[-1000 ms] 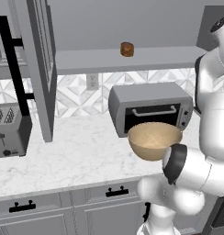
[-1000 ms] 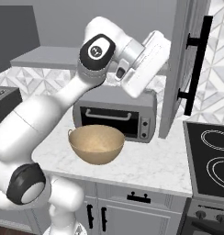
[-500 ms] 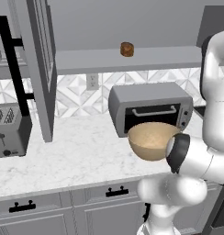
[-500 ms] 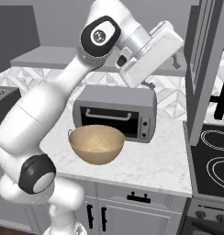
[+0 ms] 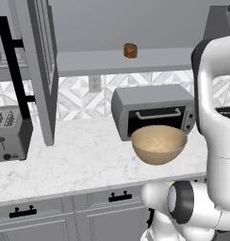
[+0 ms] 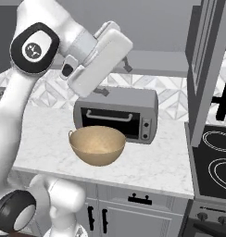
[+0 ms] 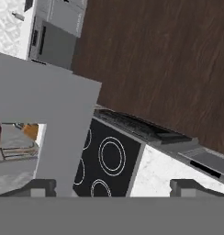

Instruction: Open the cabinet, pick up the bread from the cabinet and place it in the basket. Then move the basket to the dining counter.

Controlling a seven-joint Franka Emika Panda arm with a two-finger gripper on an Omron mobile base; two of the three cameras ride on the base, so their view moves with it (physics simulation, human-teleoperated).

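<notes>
the cabinet (image 5: 41,70) stands open up top, its left door swung out toward us with the long black bar handle (image 5: 13,61) on its face, and in the right base view the other door (image 6: 205,69) hangs open on the right, above the edge of the stovetop (image 6: 216,162). the bread (image 5: 130,50) sits alone on the cabinet shelf, small and brown, toward the back, above the toaster oven (image 5: 152,110) and well apart from everything below. down on the marble counter (image 5: 65,160) the basket (image 5: 159,143) rests just in front of the toaster oven's door, round and tan, mouth up, nothing visible inside it. a toaster (image 5: 11,134) stands at the far left of the counter, and grey drawers (image 5: 88,212) with short black handles run along beneath. the arm is up high, and the gripper (image 6: 116,76) shows in the right base view over the toaster oven, level with the shelf, pointing down to the right, its fingertips too hard to make out there. in the hand view the two fingertips (image 7: 40,187) stand far apart at the bottom corners, so the jaws are wide and nothing sits between them; that view looks down past a grey door edge onto the black stovetop rings and brown wooden floor (image 7: 169,64).
</notes>
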